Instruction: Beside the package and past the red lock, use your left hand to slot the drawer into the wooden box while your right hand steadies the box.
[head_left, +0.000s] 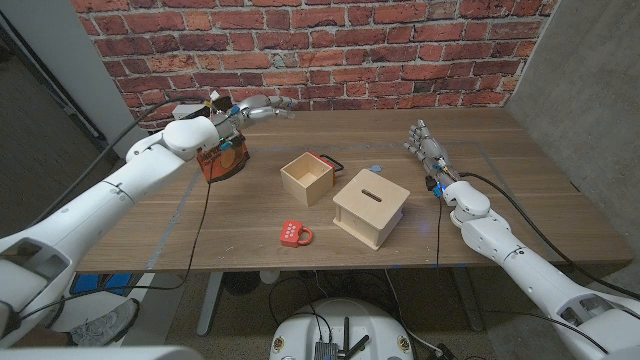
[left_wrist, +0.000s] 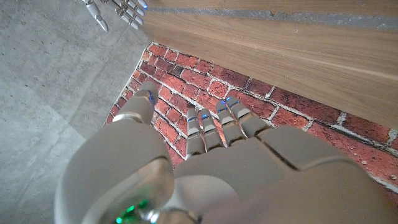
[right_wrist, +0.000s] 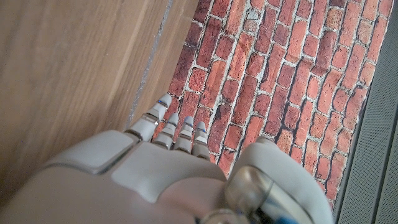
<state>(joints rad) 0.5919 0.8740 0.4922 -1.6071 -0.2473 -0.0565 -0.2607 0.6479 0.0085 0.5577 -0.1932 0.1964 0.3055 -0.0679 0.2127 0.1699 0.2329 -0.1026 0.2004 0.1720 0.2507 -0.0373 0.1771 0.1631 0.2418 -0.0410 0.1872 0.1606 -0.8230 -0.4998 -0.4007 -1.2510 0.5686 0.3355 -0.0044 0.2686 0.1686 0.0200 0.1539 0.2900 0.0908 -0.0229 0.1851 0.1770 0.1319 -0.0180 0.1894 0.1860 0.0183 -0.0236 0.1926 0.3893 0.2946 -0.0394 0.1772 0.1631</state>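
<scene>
The drawer (head_left: 306, 178), a small open-topped wooden tray with a red front and a black handle, sits mid-table. Right of it and nearer me lies the wooden box (head_left: 371, 207), with a slot in its top face. The red lock (head_left: 295, 234) lies near the front edge, in front of the drawer. An orange-red package (head_left: 222, 162) stands at the left, under my left wrist. My left hand (head_left: 262, 107) (left_wrist: 205, 155) hovers at the back left with fingers stretched out, holding nothing. My right hand (head_left: 428, 148) (right_wrist: 168, 162) is right of the box, fingers apart and empty.
A brick wall (head_left: 330, 45) closes off the table's (head_left: 500, 150) far edge. A small blue item (head_left: 375, 168) lies between the drawer and my right hand. A black cable (head_left: 205, 205) hangs from my left arm across the left side of the table.
</scene>
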